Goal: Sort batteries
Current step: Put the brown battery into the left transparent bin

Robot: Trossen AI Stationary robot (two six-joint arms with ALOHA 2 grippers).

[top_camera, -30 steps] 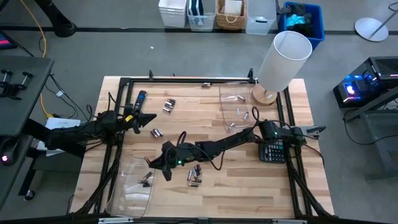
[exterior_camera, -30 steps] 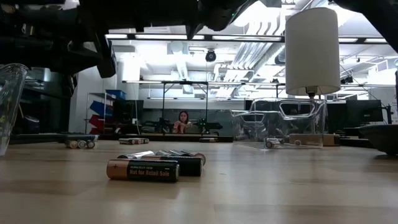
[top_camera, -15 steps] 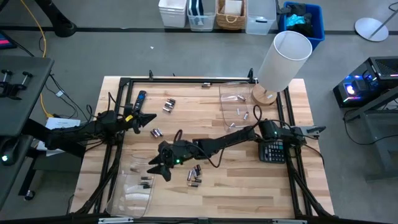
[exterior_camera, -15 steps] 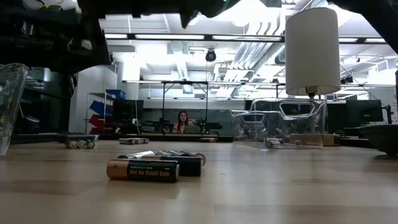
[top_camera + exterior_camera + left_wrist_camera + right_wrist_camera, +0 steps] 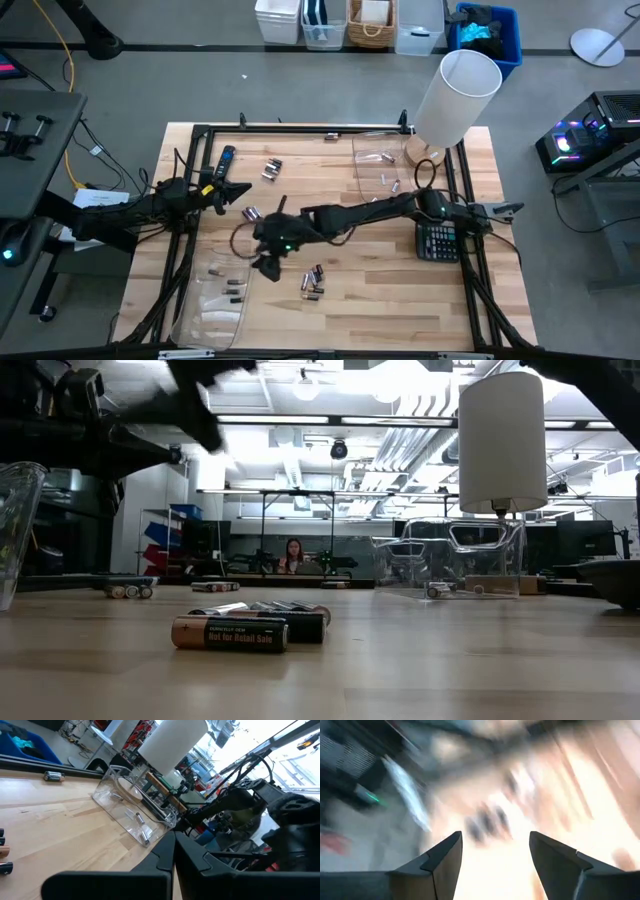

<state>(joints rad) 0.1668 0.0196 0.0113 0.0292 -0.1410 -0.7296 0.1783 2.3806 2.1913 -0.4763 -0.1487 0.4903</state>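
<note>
Moving back from the clear tray (image 5: 212, 300), the right gripper (image 5: 266, 262) hangs open and empty over the table. Dark batteries (image 5: 235, 289) lie in the tray; more batteries (image 5: 314, 282) wait just beside the gripper. Next it probably must grab one. The left gripper (image 5: 238, 190) waits, shut. The right gripper's camera view is blurry.

The right gripper (image 5: 268, 262), a second ago low over the clear bin (image 5: 200, 318) at the table's front left corner, now sits further from that bin, toward the table's middle, its empty fingers (image 5: 437, 862) spread wide; four dark batteries (image 5: 232, 290) now lie inside the bin where one cluster showed before
</note>
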